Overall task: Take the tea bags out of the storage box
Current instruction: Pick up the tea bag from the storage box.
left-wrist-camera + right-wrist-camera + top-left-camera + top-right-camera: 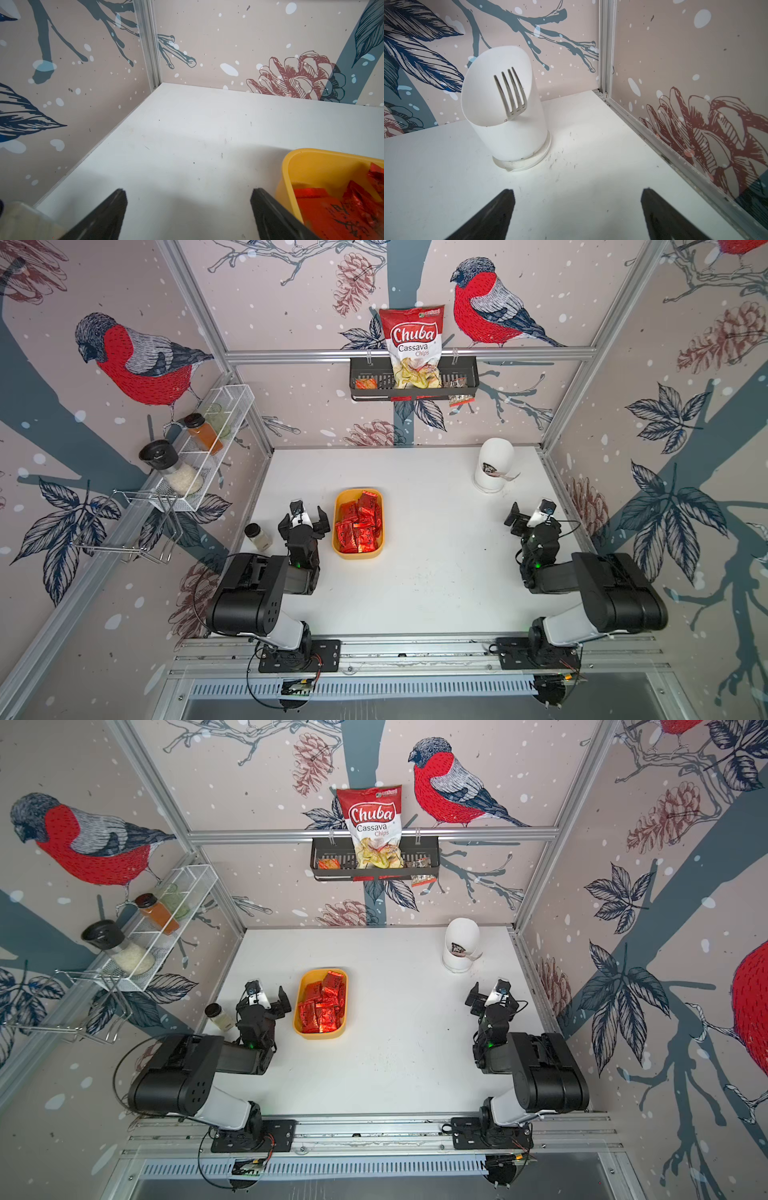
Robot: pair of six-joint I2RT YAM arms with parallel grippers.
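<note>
The mustard-yellow storage box [357,554] [320,1036] sits left of the table's middle, and several shiny red tea bags [358,526] [322,1006] are piled in it. My left gripper [304,514] [266,999] stands open just left of the box, above bare table. In the left wrist view its jaws [188,191] are wide apart with nothing between them, and the box corner [301,164] with tea bags [332,209] lies beside one finger. My right gripper [532,512] [490,994] [577,190] is open and empty near the right wall, far from the box.
A white cutlery holder [494,464] [508,133] with a fork [510,91] stands at the back right. A small jar [257,536] stands left of my left arm. On the walls hang a black basket [461,383] with a chips bag [413,344] and a white wire rack [208,448].
</note>
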